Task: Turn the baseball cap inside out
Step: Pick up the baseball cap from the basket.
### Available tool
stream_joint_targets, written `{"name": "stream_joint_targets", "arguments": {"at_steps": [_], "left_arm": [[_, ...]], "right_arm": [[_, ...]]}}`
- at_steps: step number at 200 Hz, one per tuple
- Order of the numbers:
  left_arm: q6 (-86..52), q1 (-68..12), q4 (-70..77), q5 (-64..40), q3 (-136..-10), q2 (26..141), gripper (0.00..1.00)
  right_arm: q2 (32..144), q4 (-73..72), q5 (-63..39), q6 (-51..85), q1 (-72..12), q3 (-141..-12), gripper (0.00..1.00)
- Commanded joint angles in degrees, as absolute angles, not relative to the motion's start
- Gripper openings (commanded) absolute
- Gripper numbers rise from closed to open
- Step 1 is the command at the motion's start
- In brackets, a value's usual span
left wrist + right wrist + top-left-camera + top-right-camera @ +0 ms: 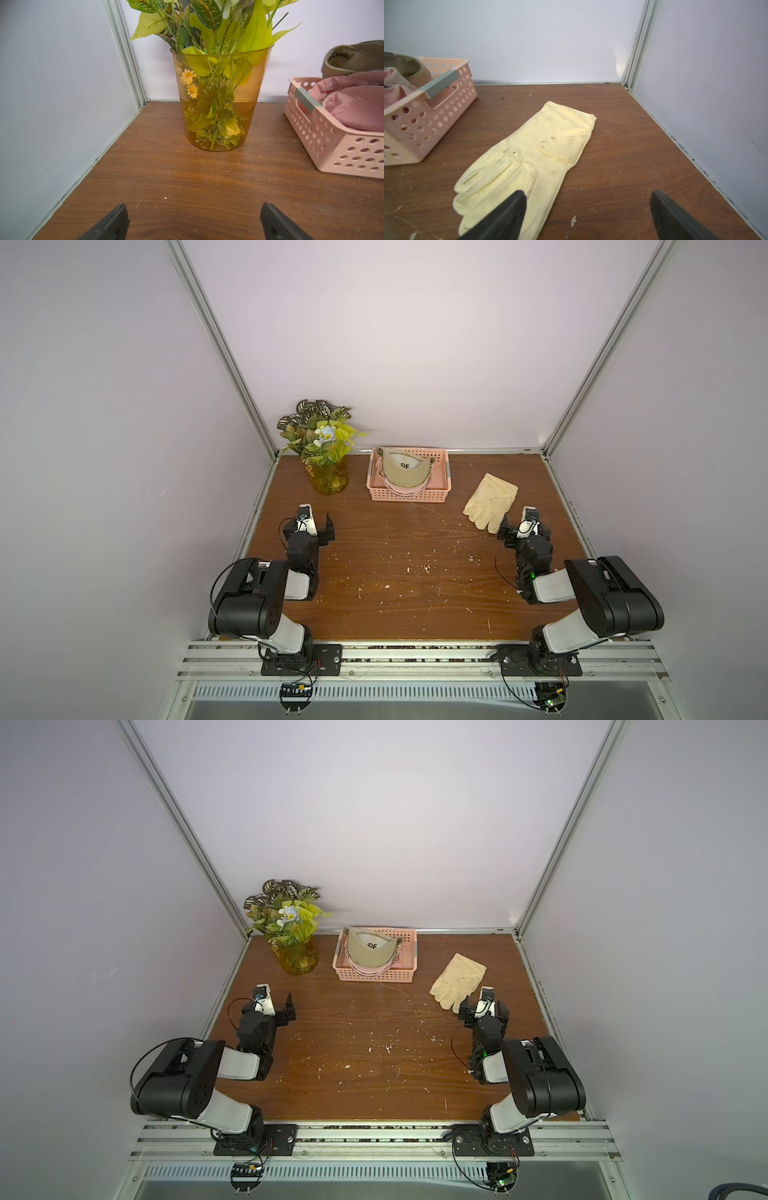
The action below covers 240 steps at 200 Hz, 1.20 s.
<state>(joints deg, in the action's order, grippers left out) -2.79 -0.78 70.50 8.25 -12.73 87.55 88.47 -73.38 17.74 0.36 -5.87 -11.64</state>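
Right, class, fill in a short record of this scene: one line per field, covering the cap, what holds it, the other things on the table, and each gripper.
cap: khaki baseball cap on top of pink caps
container: pink perforated basket, at the back of the table
plant: artificial plant in an amber vase, back corner on the left arm's side
glove: cream glove flat on the wooden table
left gripper: open, empty, facing the vase
right gripper: open, empty, beside the glove's fingers
task progress: cap untouched
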Motion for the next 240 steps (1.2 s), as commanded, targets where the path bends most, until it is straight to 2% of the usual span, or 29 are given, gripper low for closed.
{"name": "stream_joint_targets", "arguments": {"at_steps": [1, 134, 162, 177, 190, 202, 221, 240], "left_arm": [[-2.96, -0.71, 71.59, 9.04, -12.22, 87.00, 1.00], [-3.32, -0.73, 71.81, 9.54, -12.05, 86.48, 1.00], [-5.51, -0.75, 71.26, 14.76, -9.39, 79.90, 0.99], [-4.97, -0.82, 70.16, 14.52, -8.08, 75.06, 0.99], [-5.87, -1.26, 64.25, 15.34, -8.99, 69.89, 0.99], [-11.59, -1.53, 54.48, 16.84, -11.80, 65.38, 0.99], [-20.22, -1.65, 36.00, 14.81, -19.23, 61.26, 0.99], [-26.75, -2.41, 22.49, 11.92, -25.85, 60.78, 0.99]], "right_arm": [[86.92, -74.69, 18.63, 0.71, -5.66, -11.69, 0.99], [86.44, -75.00, 20.02, 0.90, -5.79, -11.73, 0.99], [84.61, -70.56, 17.84, -0.06, -5.80, -13.40, 0.99], [80.27, -57.78, 19.39, 1.49, -5.89, -18.31, 0.99], [77.68, -41.05, 20.07, 5.33, -5.73, -25.63, 0.99], [77.50, -32.17, 14.69, 5.81, -5.73, -31.54, 0.99], [79.00, -25.18, 3.45, 7.36, -5.78, -38.79, 0.99], [82.87, -20.70, -7.97, 10.68, -5.81, -47.18, 0.92]]}}
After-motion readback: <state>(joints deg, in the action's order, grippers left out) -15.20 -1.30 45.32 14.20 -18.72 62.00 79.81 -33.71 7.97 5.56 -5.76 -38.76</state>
